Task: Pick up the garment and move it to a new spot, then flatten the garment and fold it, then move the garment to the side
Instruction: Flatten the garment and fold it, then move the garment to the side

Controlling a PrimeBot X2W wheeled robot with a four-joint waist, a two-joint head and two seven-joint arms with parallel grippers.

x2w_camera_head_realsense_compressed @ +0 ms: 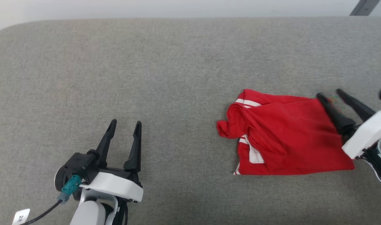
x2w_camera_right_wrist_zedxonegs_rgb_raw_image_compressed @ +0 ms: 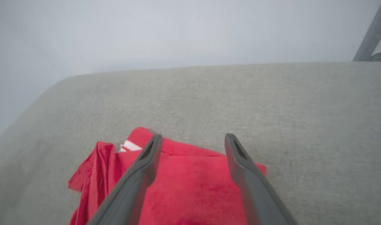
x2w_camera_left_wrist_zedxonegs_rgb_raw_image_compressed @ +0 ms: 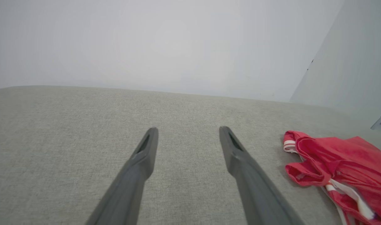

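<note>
Broadly, a grey fabric-covered table (x2w_camera_head_realsense_compressed: 178, 62) spans the head view, its far edge rounded at 11 o'clock. The garment (x2w_camera_head_realsense_compressed: 290, 134), a red shirt, lies at 4 o'clock on it, folded into a rough rectangle, with a loose red flap bunched at the bundle's 9 o'clock edge.

The right pincer (x2w_camera_head_realsense_compressed: 330, 93) enters from 3 o'clock, blurred. Its two dark fingers stand apart over the garment's 3 o'clock edge and grip nothing; the right wrist view shows them spread above the red cloth. The left pincer (x2w_camera_head_realsense_compressed: 126, 122) rests at 7 o'clock, well apart from the garment, its fingers likewise spread and empty.

By appearance the fold is done and the garment is set to one side. The move in hand looks like clearing the right pincer from the cloth. Done well, it would rise straight off with the fingers kept wide, so neither tip snags the top layer and drags the fold open. The bunched flap may want tucking.

White striped trim (x2w_camera_head_realsense_compressed: 244, 102) shows at the bundle's 10 o'clock corner and lower edge. No numbers or letters show on the visible cloth. A small white tag (x2w_camera_head_realsense_compressed: 21, 216) at 7 o'clock carries print too small to read surely.
</note>
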